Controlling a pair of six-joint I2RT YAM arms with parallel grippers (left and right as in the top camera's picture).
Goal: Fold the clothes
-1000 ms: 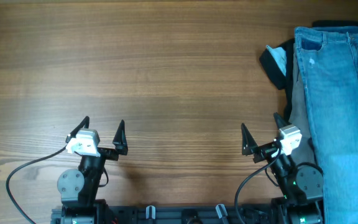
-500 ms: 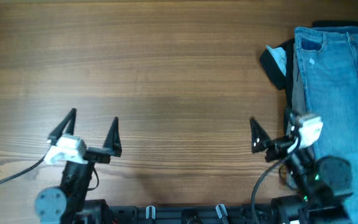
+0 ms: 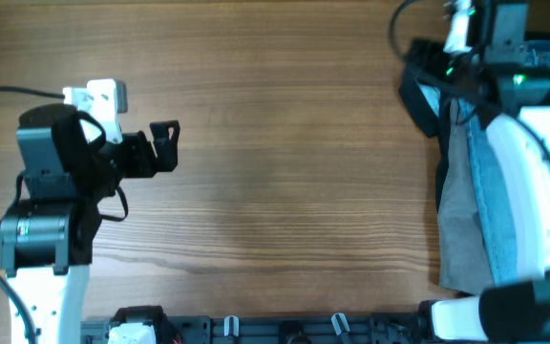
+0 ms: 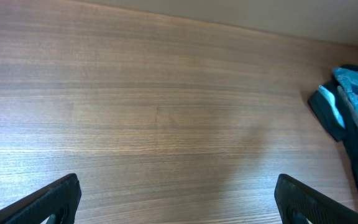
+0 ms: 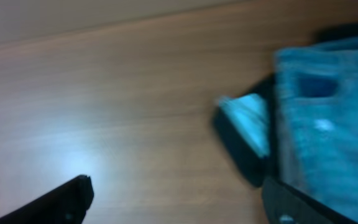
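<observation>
Jeans (image 5: 328,137): you have them lying flat along the desk's (image 3: 285,86) right edge, with the pocket end toward the far side. In the overhead view the right arm hides part of them.
Grey trousers (image 3: 456,220): showing from beneath the jeans' left side.
Black garment (image 3: 416,96): just beside the jeans' far-left corner.
Left end effector (image 4: 179,200): fingers spread wide over bare wood, well apart from the jeans.
Right end effector (image 5: 179,199): fingers spread with nothing between them, near the pocket end. Your wrist view is blurred.

Overhead straight down over table (image 3: 285,143); wrist views low, oblique; jeans (image 5: 328,137) in all.
</observation>
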